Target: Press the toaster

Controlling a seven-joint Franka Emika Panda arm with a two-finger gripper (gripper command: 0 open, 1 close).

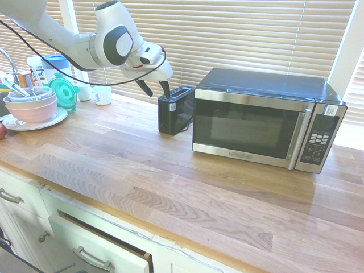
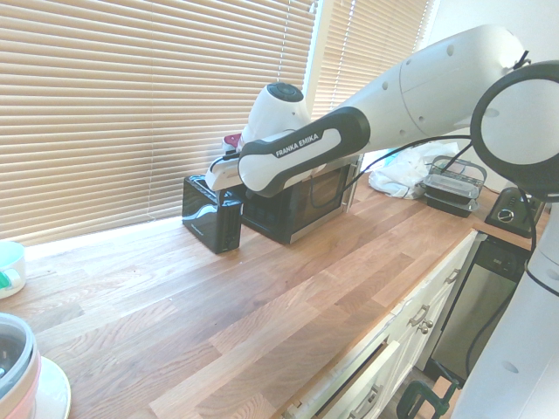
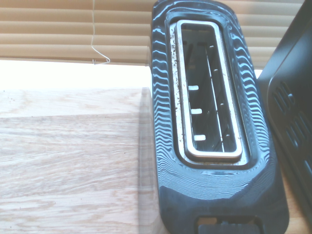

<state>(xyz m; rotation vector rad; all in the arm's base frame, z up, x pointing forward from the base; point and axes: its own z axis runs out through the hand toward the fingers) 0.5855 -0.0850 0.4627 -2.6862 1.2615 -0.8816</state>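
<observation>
- Tool (image 1: 154, 87), its two dark fingers spread and grasping nothing, hovers just above the toaster (image 1: 174, 110).
- Toaster, a boxy black unit with a glossy top and metal-rimmed slot, stands on the oak-grain worktop (image 1: 170, 170), beside the steel microwave (image 1: 261, 119).
- Best approach, likely: descend squarely onto the lever end, pressing straight down.

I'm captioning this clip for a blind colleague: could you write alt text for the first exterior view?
A white robot arm reaches in from the left, its open gripper hanging just above a small black toaster on a wooden countertop. The toaster stands close against the left side of a stainless-steel microwave, closed window blinds behind; stacked bowls sit at far left.
</observation>
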